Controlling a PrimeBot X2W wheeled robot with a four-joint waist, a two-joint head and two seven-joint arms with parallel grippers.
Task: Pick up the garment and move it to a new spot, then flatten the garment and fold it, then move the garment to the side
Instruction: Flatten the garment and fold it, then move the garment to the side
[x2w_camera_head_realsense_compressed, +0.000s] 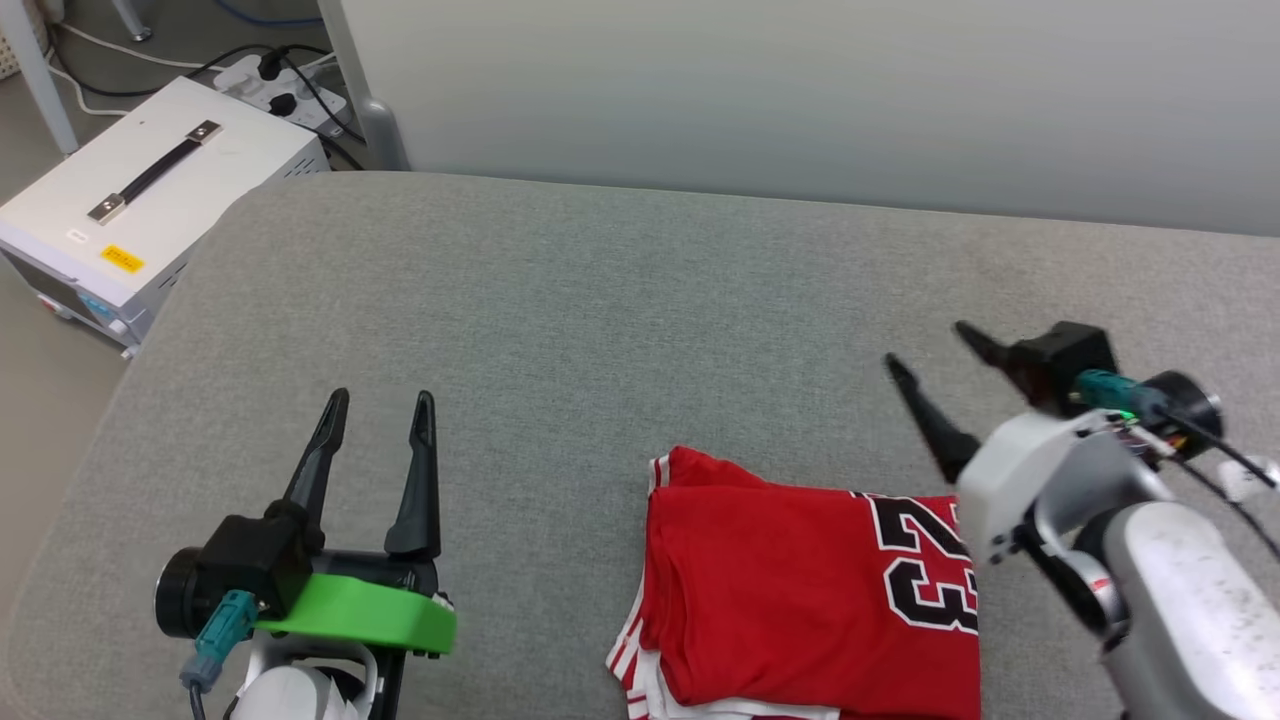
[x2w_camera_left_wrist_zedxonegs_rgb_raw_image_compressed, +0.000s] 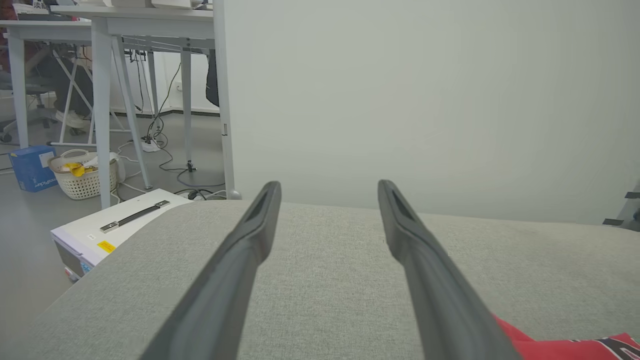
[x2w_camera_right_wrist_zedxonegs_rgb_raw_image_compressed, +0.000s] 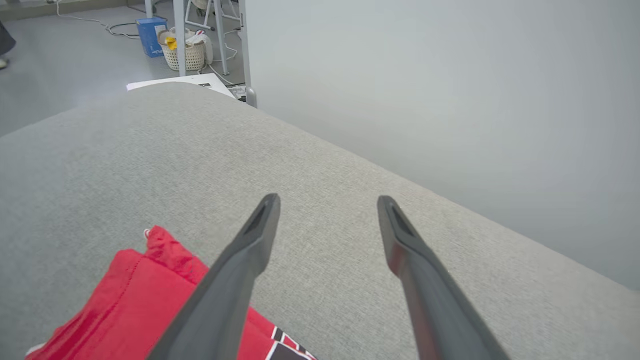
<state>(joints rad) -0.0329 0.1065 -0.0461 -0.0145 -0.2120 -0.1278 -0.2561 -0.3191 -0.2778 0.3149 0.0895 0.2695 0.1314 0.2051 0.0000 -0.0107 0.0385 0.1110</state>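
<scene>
Grey fabric surface against pale partition wall. White handled case, power strip on grey floor. Beyond: metal-legged desk, white basket, blue box.

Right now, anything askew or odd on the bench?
Minor only. The jersey lies folded on the grey surface, but unevenly: striped sleeve trim sticks out along its left edge, and its far left corner is bunched. The left gripper and right gripper are open and hold nothing.
</scene>
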